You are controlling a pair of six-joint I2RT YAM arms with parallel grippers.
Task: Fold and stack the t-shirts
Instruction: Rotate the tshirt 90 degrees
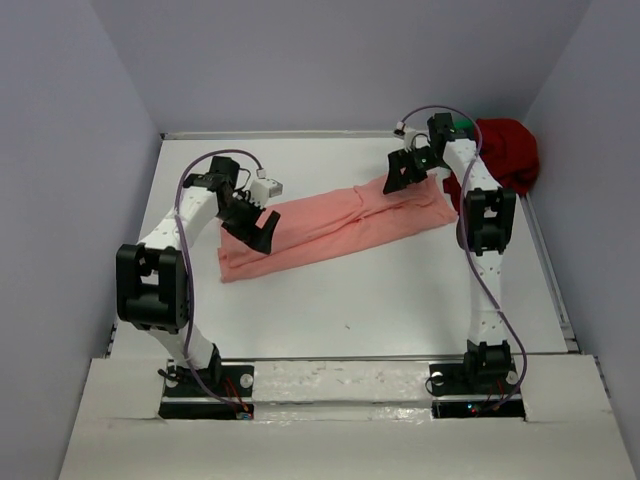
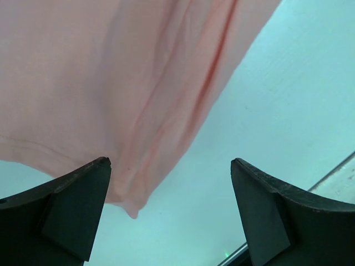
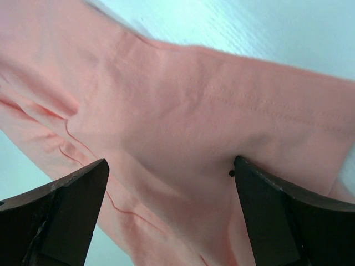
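The salmon-pink t-shirt (image 1: 335, 225) lies folded into a long strip slanting across the table. My left gripper (image 1: 255, 226) is open above its left end; in the left wrist view the shirt's corner (image 2: 130, 111) hangs between the jaws, with nothing held. My right gripper (image 1: 405, 170) is open over the strip's right end; in the right wrist view the pink cloth (image 3: 177, 133) fills the space between the jaws. The dark red t-shirt (image 1: 505, 150) is bunched in the far right corner, with a bit of the green t-shirt (image 1: 463, 127) showing behind my right arm.
The white table (image 1: 350, 300) is walled at the back and both sides. A raised rail (image 1: 555, 290) runs along the right edge. The arm bases (image 1: 205, 385) sit at the near edge.
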